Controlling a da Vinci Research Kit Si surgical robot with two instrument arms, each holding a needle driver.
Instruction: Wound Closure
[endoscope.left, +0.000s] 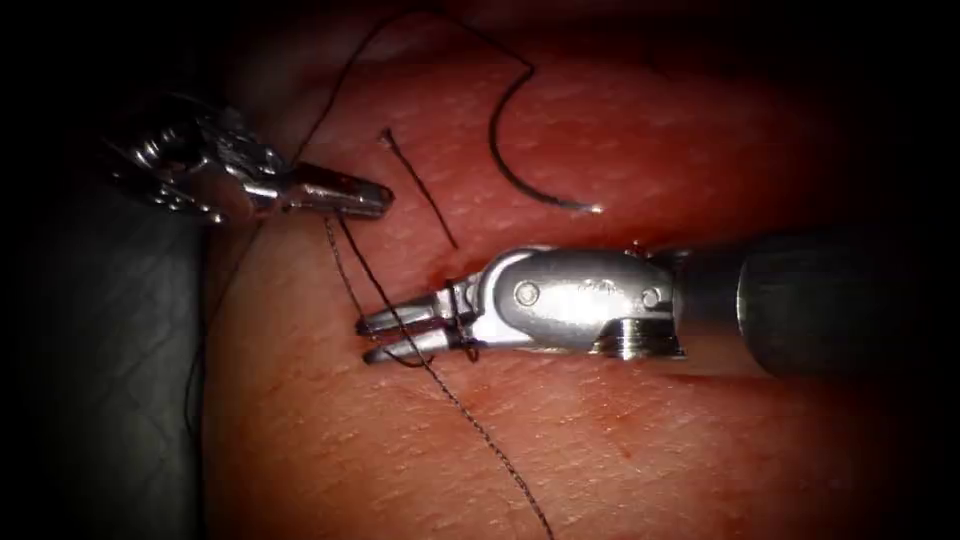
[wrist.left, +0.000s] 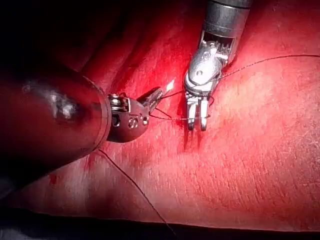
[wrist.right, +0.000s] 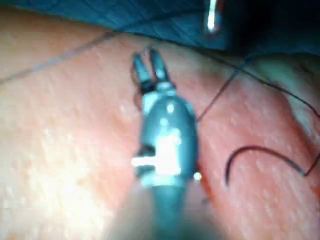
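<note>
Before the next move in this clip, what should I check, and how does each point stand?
1. Needle free of both tools: ok, it lies on the tissue, outside it.
2. Left pincer shut on thread: ok.
3. Right pincer open: ok, thread crosses its jaws.
4. Right pincer holding anything: cannot tell.
5. Thread free of snags: cannot tell; it wraps near the right tool's wrist.

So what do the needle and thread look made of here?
Needle: looks like dark metal wire, lying free on the tissue, with a bright glint at one end. Thread: thin, dark and matte, probably a braided or twisted fibre. It crosses the open right end effector.
</note>
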